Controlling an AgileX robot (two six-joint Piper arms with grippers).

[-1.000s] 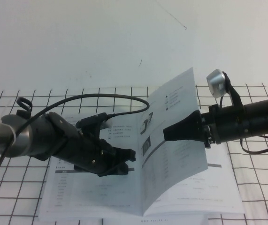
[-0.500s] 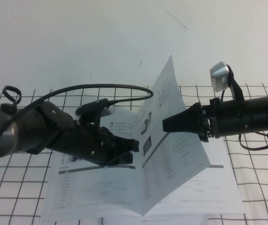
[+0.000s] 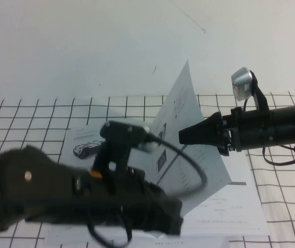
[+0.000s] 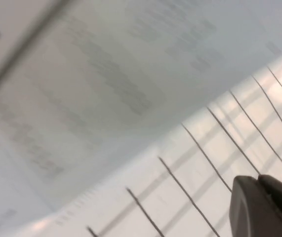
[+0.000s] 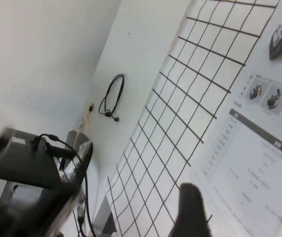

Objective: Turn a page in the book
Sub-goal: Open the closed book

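Observation:
The book [image 3: 240,206] lies open on the grid mat, a thin white booklet with small photos and tables. Its left side shows a machine photo [image 3: 82,144]. The page [image 3: 188,103] stands almost upright over the spine. My right gripper [image 3: 182,137] reaches in from the right and is shut on the page's free edge at mid height. My left gripper [image 3: 174,219] is blurred, high above the book, and holds nothing. In the left wrist view its fingers [image 4: 264,207] are pressed together over the mat beside a printed sheet [image 4: 106,89]. The right wrist view shows the book's left side [image 5: 259,148].
A white mat with a black grid [image 3: 28,124] lies under the book, on a white table [image 3: 85,46]. My left arm's body [image 3: 59,196] and its cable [image 3: 188,165] cover the book's near left part. A coiled black cable [image 5: 112,96] lies on the table beyond the mat.
The page has risen from slanting to nearly upright, held by my right gripper. My left arm has pulled off the left page up high above the book and is blurred with motion.

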